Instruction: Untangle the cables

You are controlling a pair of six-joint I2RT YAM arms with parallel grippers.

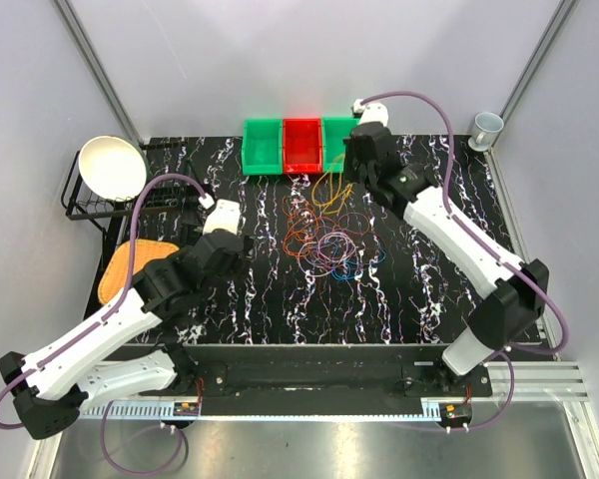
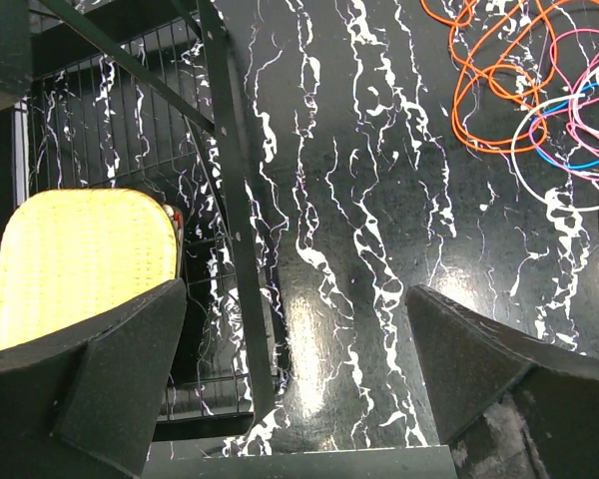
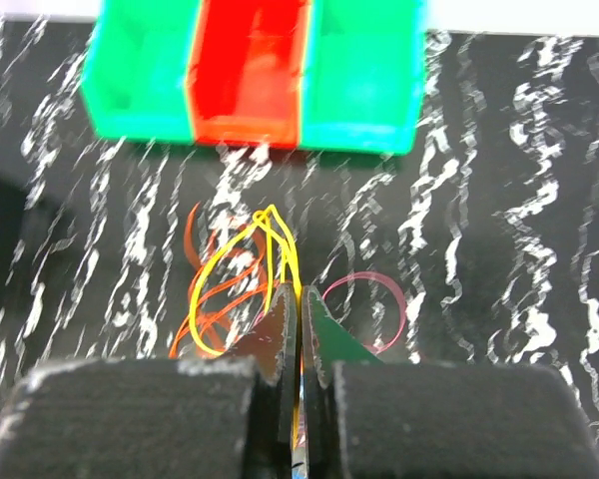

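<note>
The cables (image 1: 324, 238) lie as a tangle of thin orange, red, purple, blue and white loops in the middle of the black marbled table. My right gripper (image 1: 346, 182) hangs over the tangle's far edge, near the bins. In the right wrist view that gripper (image 3: 299, 299) is shut on a yellow cable (image 3: 220, 274), which loops out to the left over orange strands (image 3: 192, 321). A pink loop (image 3: 367, 311) lies just to its right. My left gripper (image 2: 295, 334) stands wide open over bare table left of the tangle. Part of the cables (image 2: 509, 90) shows at the upper right of the left wrist view.
Two green bins and a red bin (image 1: 283, 145) stand in a row at the back. A white bowl (image 1: 112, 165) sits on a black wire rack (image 1: 80, 205) at the left. A woven yellow mat (image 1: 130, 264) lies beside it. A cup (image 1: 486, 128) stands at the back right.
</note>
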